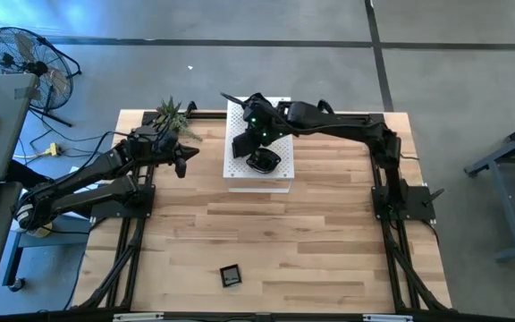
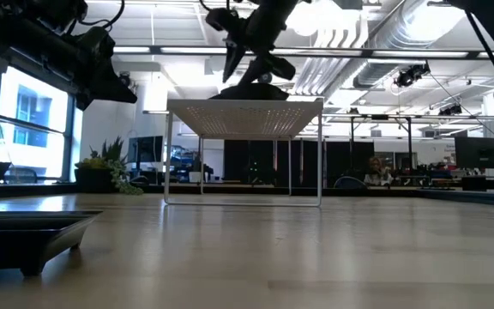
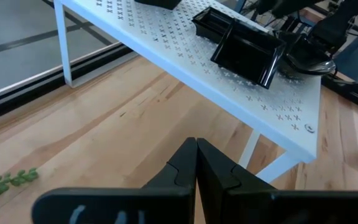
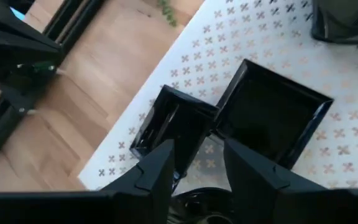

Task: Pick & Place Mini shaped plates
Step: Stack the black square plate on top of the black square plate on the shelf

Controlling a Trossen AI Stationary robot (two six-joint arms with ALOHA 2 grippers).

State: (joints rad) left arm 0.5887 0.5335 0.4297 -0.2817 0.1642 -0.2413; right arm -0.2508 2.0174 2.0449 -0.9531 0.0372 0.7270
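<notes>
Right claw (image 4: 194,165) parted above black plates (image 4: 272,118) on the white board (image 1: 256,148), partly hiding them; left claw (image 3: 196,168) closed

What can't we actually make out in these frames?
- High view: the right hand and its arm cover much of the white board, so the count of black plates there is unclear.
- Low view: the near plate is cut by the left edge.
- Right wrist view: a round plate sits mostly behind the fingers.

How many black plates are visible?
5: small square, big square, round one and another on the white board; a fifth alone on the table. Others may be hidden.
</notes>
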